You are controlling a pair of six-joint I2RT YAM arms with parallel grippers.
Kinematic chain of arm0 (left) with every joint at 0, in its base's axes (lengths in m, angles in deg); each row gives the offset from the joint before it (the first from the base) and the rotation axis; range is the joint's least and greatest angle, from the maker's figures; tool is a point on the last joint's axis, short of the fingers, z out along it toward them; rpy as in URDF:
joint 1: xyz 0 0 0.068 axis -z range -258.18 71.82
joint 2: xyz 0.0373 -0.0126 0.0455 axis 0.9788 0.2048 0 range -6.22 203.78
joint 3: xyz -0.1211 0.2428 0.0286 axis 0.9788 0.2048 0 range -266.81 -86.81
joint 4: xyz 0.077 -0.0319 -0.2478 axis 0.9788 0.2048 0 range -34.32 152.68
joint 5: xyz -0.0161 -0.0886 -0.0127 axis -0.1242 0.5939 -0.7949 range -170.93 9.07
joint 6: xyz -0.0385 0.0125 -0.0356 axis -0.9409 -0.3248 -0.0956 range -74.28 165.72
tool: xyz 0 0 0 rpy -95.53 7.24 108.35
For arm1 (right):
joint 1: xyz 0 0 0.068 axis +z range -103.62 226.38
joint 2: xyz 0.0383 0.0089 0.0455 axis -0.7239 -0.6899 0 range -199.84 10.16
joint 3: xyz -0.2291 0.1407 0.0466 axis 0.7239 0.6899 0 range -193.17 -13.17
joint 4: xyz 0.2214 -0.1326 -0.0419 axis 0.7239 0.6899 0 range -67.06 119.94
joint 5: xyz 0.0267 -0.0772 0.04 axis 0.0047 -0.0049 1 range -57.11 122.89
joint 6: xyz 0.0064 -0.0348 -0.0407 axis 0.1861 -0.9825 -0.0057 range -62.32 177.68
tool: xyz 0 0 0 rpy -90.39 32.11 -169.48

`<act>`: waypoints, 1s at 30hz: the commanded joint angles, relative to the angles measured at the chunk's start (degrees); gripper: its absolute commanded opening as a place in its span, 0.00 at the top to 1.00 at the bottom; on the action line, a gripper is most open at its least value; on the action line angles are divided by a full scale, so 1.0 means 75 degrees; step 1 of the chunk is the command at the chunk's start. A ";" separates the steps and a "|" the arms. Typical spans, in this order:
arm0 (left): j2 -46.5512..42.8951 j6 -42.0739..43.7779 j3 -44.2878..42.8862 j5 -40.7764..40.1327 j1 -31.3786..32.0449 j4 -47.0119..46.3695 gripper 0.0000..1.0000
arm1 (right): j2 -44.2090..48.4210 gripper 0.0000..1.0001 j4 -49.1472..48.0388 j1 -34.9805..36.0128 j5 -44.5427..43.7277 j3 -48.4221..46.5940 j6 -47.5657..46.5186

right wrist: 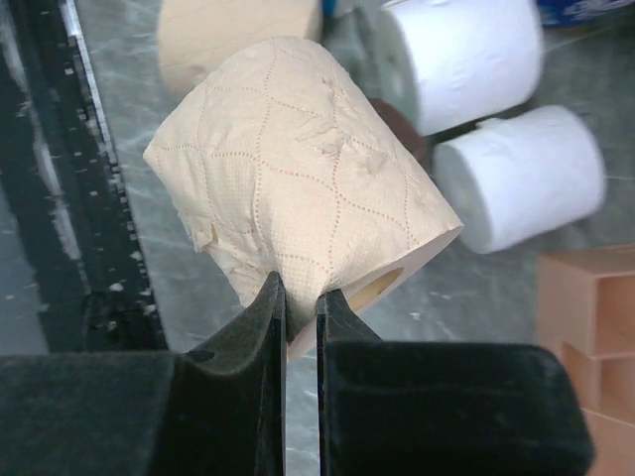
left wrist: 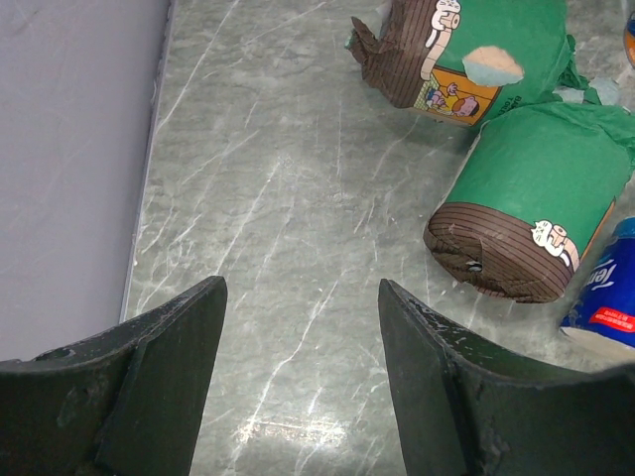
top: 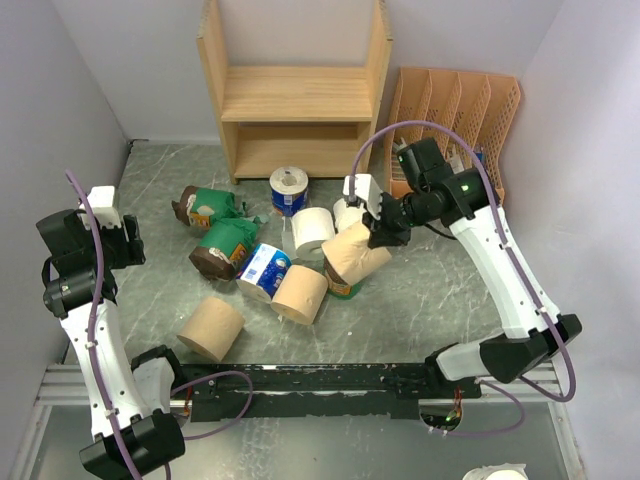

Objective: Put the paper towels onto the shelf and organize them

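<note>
- Nearly pressed together, the fingers (right wrist: 260, 347) of the right gripper (right wrist: 301, 297) pinch a thin edge of paper at the near end of the held tan roll (right wrist: 298, 178), just beside its hollow core.
- The held tan roll is tilted in the grip, its quilted side turned up. From above it hangs at the right side of the pile, in front of the shelf (top: 296, 95) and well apart from it.
- Beyond it in the right wrist view lie a white roll (right wrist: 466, 59) and a second white roll (right wrist: 521, 174), just beside each other. A brown shape between them and the held roll is too hidden to identify.
- The left gripper (left wrist: 303, 297) has its fingers (left wrist: 169, 347) spread wide with nothing between them, over bare table (left wrist: 278, 178).
- Ahead of it to the right lie a green-wrapped roll (left wrist: 541, 188) and a farther green-wrapped roll (left wrist: 486, 50), both on their sides with brown ends. A blue-and-white roll (left wrist: 605, 288) is just beside the nearer one.
- From above, the other rolls lie on the table in front of the shelf. An upright blue-and-white roll (top: 288, 188) is nearest it, and two loose tan rolls (top: 300, 293) lie on the near side.
- The peach organizer (top: 455, 110) stands to the right of the shelf.
</note>
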 commanded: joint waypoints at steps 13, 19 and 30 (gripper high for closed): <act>-0.0152 0.0076 0.0013 0.0202 -0.0079 -0.0205 0.27 | -0.2283 1.00 -0.5065 0.2108 -0.8378 0.0431 -0.1482; -0.0207 0.0075 0.0006 0.0161 -0.0082 -0.0203 0.29 | -0.2963 1.00 -0.8196 0.2290 -0.9424 0.0878 -0.3464; -0.0277 0.0062 0.0007 0.0151 -0.0082 -0.0185 0.29 | -0.4142 1.00 -0.9585 0.2203 -0.8422 0.0095 -0.4171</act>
